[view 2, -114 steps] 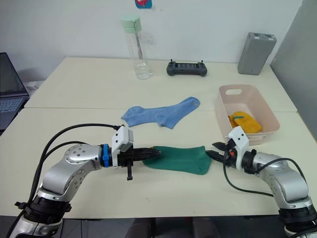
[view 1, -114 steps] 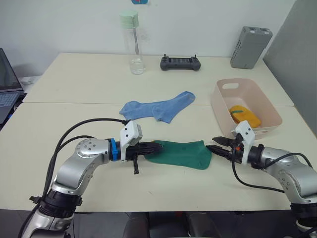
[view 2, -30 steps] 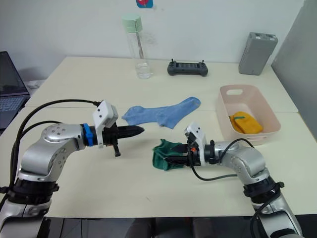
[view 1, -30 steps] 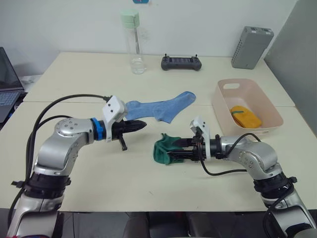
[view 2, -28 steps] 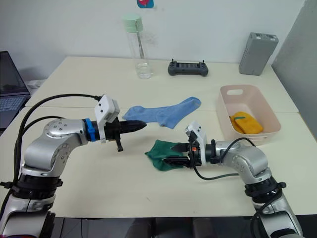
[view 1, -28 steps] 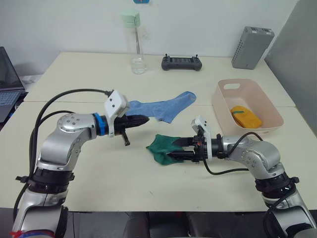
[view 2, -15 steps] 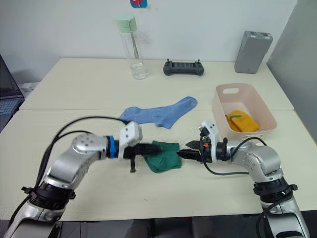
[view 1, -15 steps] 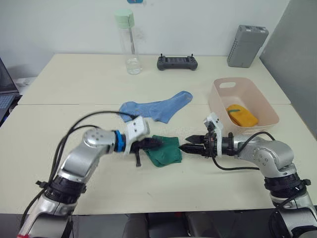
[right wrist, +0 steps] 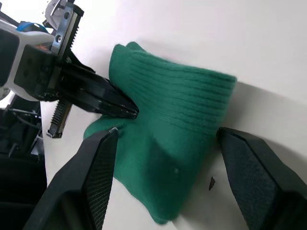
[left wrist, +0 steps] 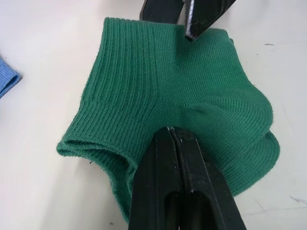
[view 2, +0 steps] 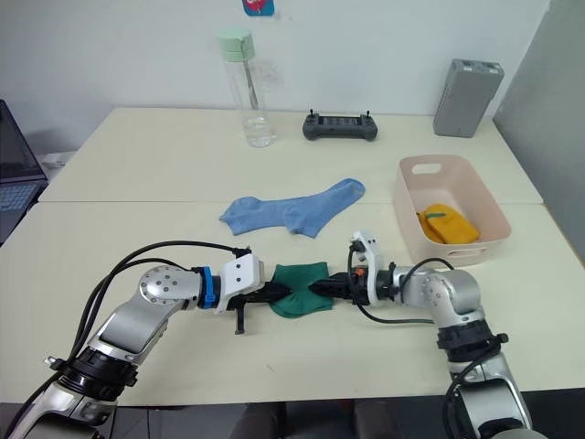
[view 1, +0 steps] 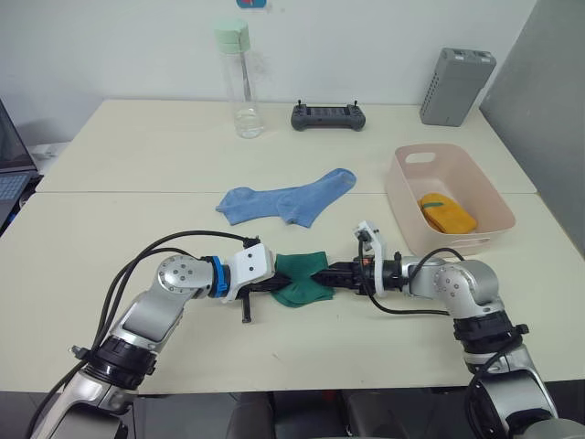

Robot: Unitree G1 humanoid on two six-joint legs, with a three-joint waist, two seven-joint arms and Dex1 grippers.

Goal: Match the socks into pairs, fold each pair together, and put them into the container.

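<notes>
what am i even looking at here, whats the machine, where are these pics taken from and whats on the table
This is a humanoid robot with two arms, each ending in a two-fingered black gripper. The two wide pictures come from a stereo camera on its head, looking down over a pale table. The two close-ups come from cameras on its wrists.

In the middle lies a folded green sock bundle. The left gripper presses on it with its fingers shut, and the right gripper sits open on either side of it.

Behind lie the light blue socks. On the robot's right stands a pink bin holding a folded yellow pair.

At the back stand a clear bottle, a black controller and a grey box.
</notes>
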